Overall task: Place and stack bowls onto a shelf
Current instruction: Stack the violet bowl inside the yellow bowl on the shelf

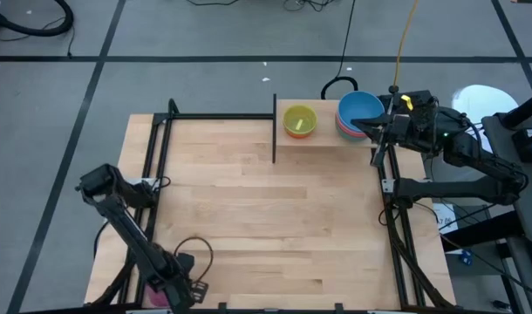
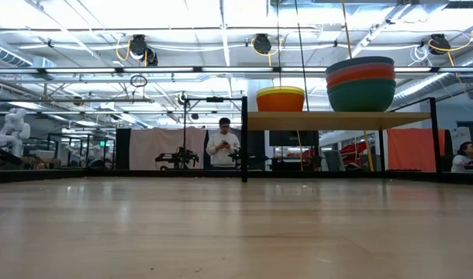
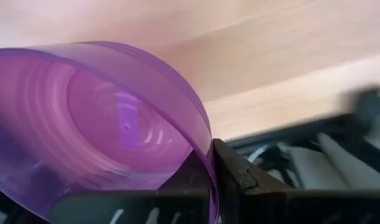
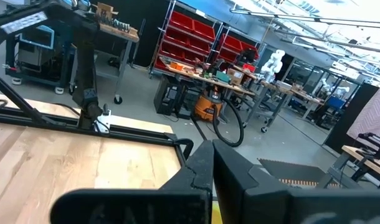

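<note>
The left gripper (image 3: 212, 177) pinches the purple bowl's (image 3: 96, 118) rim. The right gripper (image 4: 213, 163) is closed, holding nothing, by the shelf (image 1: 323, 139).

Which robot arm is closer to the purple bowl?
Left. Its end effector is shut on the purple bowl at the table's near-left corner; the right end effector hovers by the shelf.

The shelf (image 1: 327, 139), a small light-wood board with a black bar on its short end, stands at the table's far edge. On it a yellow bowl (image 1: 300, 120) nests upright in an orange bowl (image 2: 281, 101) next to the bar. Beside them sits a nested stack: blue bowl (image 1: 360, 108) topmost, then a red and a teal bowl (image 2: 361, 95). A translucent purple bowl (image 3: 96, 124), tilted on its side, lies well apart from the shelf, its rim pinched.
</note>
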Available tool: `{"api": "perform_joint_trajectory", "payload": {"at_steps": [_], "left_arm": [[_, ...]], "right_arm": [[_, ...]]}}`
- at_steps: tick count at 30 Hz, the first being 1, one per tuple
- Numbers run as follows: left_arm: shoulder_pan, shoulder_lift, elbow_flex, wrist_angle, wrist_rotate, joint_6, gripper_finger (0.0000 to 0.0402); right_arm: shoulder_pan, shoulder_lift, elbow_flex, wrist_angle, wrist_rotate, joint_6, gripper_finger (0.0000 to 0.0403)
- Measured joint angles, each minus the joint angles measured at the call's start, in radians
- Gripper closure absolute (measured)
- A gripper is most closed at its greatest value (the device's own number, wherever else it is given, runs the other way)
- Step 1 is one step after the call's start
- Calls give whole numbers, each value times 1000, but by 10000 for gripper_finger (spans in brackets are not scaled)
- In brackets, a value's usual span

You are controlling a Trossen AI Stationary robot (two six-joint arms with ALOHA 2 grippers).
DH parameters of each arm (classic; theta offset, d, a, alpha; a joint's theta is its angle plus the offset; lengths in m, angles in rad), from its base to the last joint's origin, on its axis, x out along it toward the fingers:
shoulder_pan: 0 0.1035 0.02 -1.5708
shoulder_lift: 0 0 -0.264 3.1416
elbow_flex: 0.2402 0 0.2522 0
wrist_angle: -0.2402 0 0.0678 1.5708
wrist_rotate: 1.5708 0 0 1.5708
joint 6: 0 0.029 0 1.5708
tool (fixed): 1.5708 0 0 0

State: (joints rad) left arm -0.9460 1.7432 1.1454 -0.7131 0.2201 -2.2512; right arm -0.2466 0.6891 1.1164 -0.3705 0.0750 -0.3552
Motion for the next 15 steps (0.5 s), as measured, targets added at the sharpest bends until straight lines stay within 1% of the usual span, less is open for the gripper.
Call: {"api": "perform_joint_trajectory", "payload": {"at_steps": [3,7,12,15], "left_arm": [[30,-77,0,-36,-73,71,396],[85,-178,1,-138,-143,187,397],[187,-277,1,-254,-170,392,396],[262,-322,1,-272,-185,538,397]], "right_arm": [[0,0,0,0,0,0,403],[0,0,0,0,0,-4,403],[0,0,0,-1,-1,-4,403],[0,0,0,-1,-1,-4,403]]}}
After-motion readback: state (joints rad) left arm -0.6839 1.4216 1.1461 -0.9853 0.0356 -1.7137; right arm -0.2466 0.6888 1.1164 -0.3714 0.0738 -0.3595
